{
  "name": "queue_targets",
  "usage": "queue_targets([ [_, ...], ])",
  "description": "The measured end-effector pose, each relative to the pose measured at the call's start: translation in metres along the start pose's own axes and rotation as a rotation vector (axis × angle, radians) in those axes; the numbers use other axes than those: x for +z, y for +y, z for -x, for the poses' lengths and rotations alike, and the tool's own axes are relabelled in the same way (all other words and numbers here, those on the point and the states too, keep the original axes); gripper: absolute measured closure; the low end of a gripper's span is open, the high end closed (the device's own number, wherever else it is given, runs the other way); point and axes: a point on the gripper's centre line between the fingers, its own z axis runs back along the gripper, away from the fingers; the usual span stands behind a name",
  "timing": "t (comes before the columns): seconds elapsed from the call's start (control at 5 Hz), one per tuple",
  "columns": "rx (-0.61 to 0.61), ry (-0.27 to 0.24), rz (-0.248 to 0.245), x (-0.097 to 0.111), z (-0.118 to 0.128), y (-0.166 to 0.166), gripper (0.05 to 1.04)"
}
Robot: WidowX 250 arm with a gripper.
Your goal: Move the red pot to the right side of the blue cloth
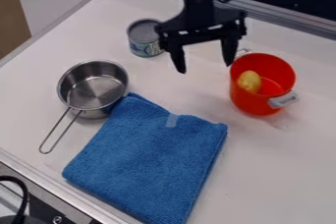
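The step in hand looks like the approach: the gripper (pixel 205 65) hangs with its fingers spread and nothing between them, just beside the red pot (pixel 249 101), which stands upright beyond the upper right corner of the cloth (pixel 150 156). Next it should line up over the pot's rim, lower, grip, and bring it beside the cloth's right edge.

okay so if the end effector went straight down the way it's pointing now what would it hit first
Probably the white tabletop, between the can and the red pot. How high the end effector hangs is unclear, so one finger might clip the pot's rim.
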Motion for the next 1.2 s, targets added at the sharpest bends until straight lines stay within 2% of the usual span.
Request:
queue_targets([
  [0.2, 0.126, -0.038, 0.0, -0.015, 0.004, -0.014, 0.084],
  [0.6, 0.18, -0.028, -0.031, -0.031, 0.012, -0.02, 0.084],
  [0.8, 0.195, -0.02, -0.046, -0.041, 0.009, -0.023, 0.084],
  [1.0, 0.181, 0.011, -0.068, -0.047, 0.011, -0.02, 0.084],
  [1.2, 0.159, 0.044, -0.09, -0.052, 0.008, -0.019, 0.133],
])
